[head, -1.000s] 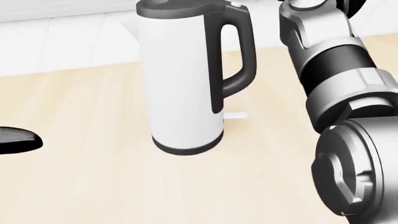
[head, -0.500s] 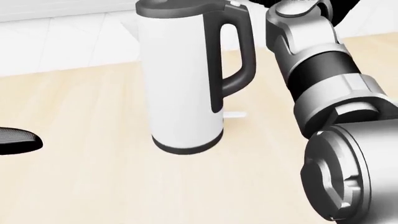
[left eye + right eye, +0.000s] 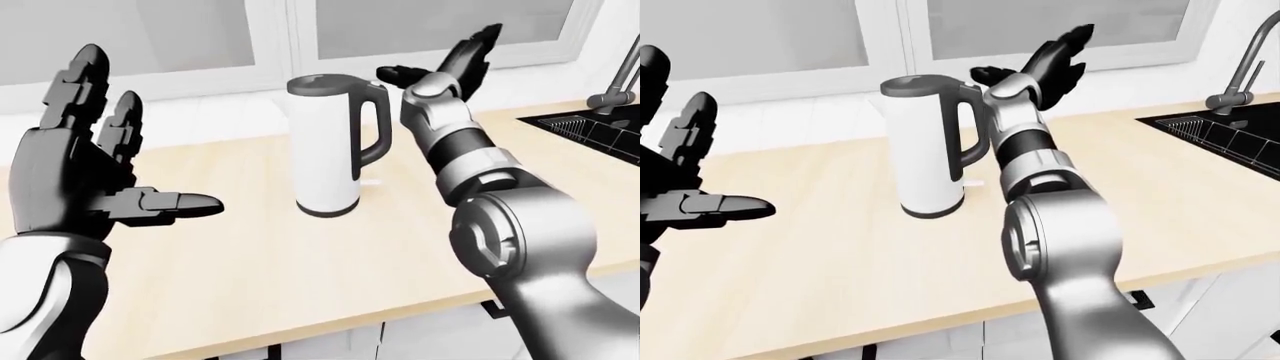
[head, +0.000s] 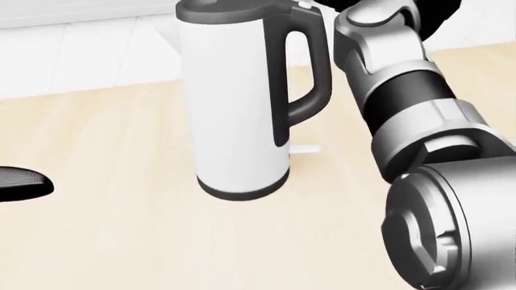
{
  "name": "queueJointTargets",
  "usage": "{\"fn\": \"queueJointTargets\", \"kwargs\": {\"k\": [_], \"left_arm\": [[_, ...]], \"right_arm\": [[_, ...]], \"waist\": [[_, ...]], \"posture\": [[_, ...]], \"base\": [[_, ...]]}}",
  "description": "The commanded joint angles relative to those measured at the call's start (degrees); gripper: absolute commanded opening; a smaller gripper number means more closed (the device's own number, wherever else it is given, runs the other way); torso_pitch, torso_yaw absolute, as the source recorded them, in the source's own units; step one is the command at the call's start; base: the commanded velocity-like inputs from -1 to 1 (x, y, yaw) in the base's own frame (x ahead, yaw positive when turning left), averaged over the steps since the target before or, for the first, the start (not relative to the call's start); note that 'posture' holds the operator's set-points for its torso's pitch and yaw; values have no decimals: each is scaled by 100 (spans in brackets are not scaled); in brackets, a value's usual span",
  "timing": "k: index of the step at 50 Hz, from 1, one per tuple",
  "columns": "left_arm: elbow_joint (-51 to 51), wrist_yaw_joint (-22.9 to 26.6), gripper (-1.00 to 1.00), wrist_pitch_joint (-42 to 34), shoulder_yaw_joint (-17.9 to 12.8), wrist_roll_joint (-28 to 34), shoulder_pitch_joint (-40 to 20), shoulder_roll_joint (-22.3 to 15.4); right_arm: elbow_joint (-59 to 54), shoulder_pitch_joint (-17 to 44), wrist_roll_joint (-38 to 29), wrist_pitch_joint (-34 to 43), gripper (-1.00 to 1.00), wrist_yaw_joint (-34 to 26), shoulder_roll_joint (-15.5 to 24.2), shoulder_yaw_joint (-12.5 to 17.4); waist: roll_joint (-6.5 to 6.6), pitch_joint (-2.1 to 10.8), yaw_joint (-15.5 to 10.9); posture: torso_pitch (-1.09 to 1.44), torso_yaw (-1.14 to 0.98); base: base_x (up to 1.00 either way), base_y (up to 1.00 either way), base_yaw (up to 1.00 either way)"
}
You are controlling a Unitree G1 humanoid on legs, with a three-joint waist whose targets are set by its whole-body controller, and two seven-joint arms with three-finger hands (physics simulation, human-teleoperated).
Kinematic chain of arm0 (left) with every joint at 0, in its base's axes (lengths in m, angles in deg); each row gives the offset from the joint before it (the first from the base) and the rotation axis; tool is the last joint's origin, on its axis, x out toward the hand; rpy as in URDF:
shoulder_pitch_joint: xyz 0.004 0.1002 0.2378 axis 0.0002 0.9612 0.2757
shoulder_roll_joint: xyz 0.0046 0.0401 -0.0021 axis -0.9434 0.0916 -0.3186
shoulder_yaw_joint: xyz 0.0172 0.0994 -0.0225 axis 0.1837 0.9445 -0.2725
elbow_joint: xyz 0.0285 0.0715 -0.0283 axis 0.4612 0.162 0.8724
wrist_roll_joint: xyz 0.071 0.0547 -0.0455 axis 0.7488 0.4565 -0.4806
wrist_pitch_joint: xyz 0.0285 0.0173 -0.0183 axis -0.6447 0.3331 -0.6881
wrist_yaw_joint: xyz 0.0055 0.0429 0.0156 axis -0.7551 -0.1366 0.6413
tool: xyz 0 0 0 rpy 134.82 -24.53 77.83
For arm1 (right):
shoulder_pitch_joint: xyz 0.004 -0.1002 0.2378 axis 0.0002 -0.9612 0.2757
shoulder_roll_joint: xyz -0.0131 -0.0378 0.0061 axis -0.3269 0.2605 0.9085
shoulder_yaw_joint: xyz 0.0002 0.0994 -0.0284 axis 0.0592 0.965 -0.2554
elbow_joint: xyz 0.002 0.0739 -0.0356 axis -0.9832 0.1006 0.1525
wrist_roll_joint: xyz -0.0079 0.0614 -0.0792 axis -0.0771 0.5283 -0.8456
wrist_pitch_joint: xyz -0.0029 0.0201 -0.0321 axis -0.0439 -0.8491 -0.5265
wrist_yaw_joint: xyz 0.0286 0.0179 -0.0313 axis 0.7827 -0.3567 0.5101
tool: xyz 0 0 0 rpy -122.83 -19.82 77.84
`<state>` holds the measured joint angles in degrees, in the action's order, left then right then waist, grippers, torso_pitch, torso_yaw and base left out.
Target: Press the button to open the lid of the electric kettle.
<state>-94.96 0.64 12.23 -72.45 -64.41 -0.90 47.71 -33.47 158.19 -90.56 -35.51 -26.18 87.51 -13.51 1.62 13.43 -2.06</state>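
Nearest us, at the left of the left-eye view, our left robot hand is raised with its fingers spread and its thumb jutting toward the middle of the view; it holds nothing and stands well apart from the kettle, which we judge keeps it out of the working arm's way; in the head view only a flat dark tip of it shows at the left edge.

Our right arm reaches up from the lower right, and its bulky silver joints fill much of the right side of the head view; the arm runs just beside the kettle's handle, so the hand arrives above the lid and not against the body.

Farther on, the electric kettle stands upright on the pale wooden table, near the middle of the view, white with a dark lid that is shut; we take a small pale patch at the top of the handle for the button, though it is too small to be sure.

Beyond that, our right robot hand is spread, fingers fanned upward and one digit pointing toward the handle top, near it; we cannot tell whether it touches; we judge the press not yet made.

At the far right sit a sink and a tap.
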Motion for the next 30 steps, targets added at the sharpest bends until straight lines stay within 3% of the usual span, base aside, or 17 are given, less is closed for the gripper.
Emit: {"fn": "queueJointTargets", "kwargs": {"k": [1,30], "left_arm": [[-79,-18,100,127,-77,-7,-135,-80],[-60,-11,100,213,-55,9,-56,-70]], "right_arm": [[228,258,-75,-137,100,-9,43,-46],[219,-1,-407,-62,100,-31,13,-193]], "waist": [[9,72,-2],[3,86,-22]], "posture": [[-34,0],[-34,0]], "base": [[0,0,0],[0,0,0]]}}
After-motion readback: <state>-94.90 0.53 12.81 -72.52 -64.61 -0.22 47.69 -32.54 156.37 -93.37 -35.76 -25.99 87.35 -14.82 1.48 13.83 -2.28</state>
